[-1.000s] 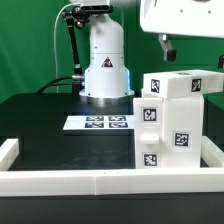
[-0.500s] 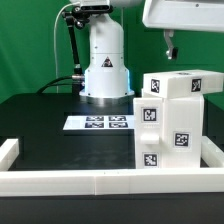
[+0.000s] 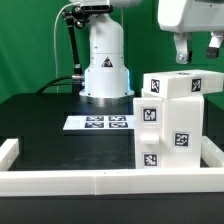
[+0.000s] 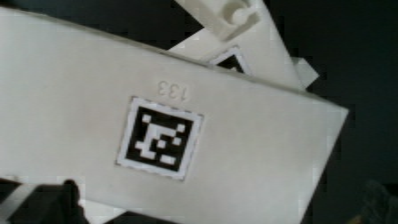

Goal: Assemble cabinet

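The white cabinet (image 3: 172, 125) stands upright at the exterior view's right, with square black-and-white tags on its front and side faces. My gripper (image 3: 197, 50) hangs just above its top with the two fingers spread apart and nothing between them. In the wrist view the cabinet's top face (image 4: 107, 90) fills the picture, with a square tag (image 4: 164, 137) on it. One dark fingertip (image 4: 43, 203) shows at the picture's edge over this face. I see no small loose blocks.
The marker board (image 3: 100, 123) lies flat on the black table in front of the robot base (image 3: 105, 70). A long low white frame rail (image 3: 100, 180) runs along the table's near edge, with short ends at both sides.
My gripper has turned about a quarter turn in place, so both fingers now show above the cabinet's top. The cabinet has not moved.
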You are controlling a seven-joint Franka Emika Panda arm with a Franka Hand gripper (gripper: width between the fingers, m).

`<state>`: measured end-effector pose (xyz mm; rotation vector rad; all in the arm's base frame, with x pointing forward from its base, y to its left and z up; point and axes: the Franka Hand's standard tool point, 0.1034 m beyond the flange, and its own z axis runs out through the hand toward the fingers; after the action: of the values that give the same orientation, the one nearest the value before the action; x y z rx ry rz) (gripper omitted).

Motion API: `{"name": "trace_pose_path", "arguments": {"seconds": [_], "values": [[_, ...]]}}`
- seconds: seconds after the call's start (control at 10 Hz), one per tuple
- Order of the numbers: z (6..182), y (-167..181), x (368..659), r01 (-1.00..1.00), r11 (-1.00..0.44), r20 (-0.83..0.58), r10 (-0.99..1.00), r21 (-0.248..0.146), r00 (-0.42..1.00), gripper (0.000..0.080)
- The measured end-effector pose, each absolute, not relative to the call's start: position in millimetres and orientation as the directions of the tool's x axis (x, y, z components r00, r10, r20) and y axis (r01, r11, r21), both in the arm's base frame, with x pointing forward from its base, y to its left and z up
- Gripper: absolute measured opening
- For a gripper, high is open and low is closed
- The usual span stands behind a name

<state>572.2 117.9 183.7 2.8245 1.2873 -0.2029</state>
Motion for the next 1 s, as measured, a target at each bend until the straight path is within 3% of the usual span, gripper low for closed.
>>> {"name": "trace_pose_path", "arguments": {"seconds": [0.3,0.4,0.6,1.0], "values": [[182.4,112,575,0.950,-0.306,-0.110,0.948,-0.063,0.298,0.0797],[181.0,108,576,0.995,-0.025,-0.091,0.996,-0.102,0.016,0.0797],[181.8,101,579,0.942,0.307,-0.050,0.947,-0.137,-0.316,0.0797],[179.7,84,583,0.771,0.617,-0.014,0.779,-0.157,-0.627,0.0797]]}}
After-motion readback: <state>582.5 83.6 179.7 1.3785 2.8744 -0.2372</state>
